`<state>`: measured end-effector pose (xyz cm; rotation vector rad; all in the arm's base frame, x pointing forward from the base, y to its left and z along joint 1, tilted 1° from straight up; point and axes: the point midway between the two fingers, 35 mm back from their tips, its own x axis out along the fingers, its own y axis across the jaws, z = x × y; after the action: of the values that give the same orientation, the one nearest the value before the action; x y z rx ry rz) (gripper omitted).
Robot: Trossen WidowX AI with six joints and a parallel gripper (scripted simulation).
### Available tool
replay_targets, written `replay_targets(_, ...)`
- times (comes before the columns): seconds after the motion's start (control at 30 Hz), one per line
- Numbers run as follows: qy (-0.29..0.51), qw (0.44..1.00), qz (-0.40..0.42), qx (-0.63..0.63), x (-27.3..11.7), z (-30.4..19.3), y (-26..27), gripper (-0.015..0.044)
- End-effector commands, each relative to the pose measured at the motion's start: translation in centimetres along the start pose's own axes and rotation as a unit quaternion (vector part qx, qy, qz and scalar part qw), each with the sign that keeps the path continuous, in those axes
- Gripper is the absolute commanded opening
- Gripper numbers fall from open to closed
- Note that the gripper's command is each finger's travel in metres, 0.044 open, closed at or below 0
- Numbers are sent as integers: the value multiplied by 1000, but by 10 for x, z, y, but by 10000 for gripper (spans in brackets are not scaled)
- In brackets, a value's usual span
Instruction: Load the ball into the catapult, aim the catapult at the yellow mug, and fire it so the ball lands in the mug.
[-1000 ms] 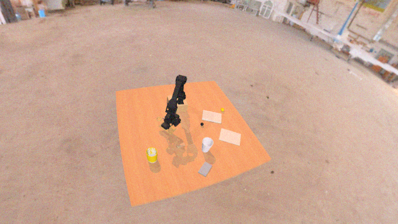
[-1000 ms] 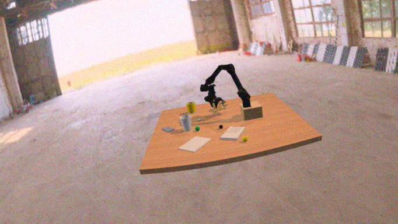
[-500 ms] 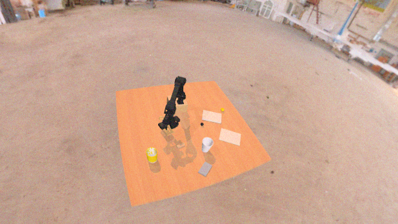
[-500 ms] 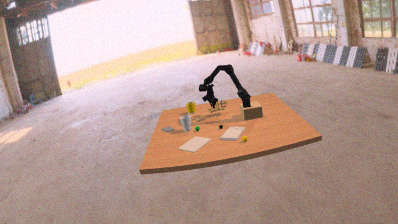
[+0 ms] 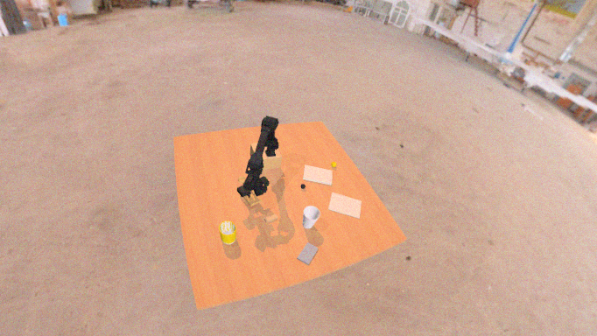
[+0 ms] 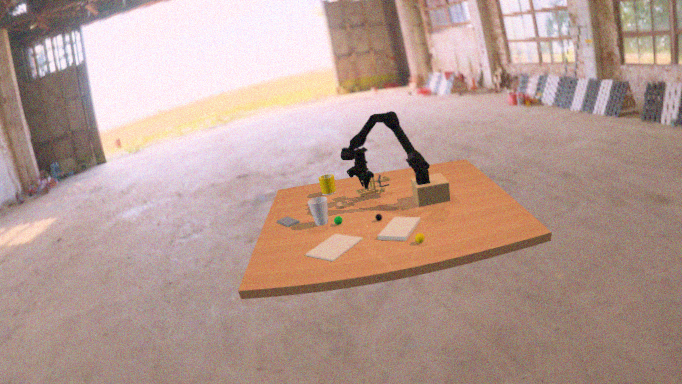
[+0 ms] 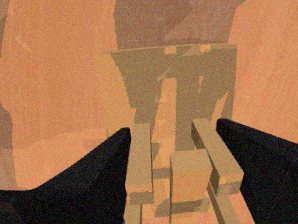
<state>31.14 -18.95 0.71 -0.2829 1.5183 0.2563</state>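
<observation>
wooden catapult [image 5: 251,200] [image 6: 371,191] [image 7: 226,75] on the table, yellow mug [image 5: 228,234] [image 6: 327,184] upright, apart from it

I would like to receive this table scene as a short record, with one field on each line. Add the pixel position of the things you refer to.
pincer [image 6: 366,187] [image 7: 173,131]: shut on the tan wooden catapult [image 7: 190,170]
target: yellow cylindrical mug [image 5: 228,234] [image 6: 327,185], upright
other cup: white tapered cup [image 5: 309,219] [image 6: 318,212], upright
balls on table: small green [image 6: 338,220], small black [image 5: 303,186] [image 6: 378,217], small yellow [image 5: 333,164] [image 6: 419,238]
ball loaded: cannot tell
</observation>
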Motion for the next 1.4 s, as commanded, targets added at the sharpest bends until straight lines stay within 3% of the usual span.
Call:
replay_targets(0.0,0,1000,-1,3,5,0,-1,0)
replay_targets(0.67,0,1000,0,0,24,0,0,0)
replay_targets(1.13,0,1000,0,0,22,0,-1,368)
replay_targets(1.23,-1,1000,0,0,-16,2,-3,440)
replay_targets(1.37,-1,1000,0,0,-73,1,-1,440)
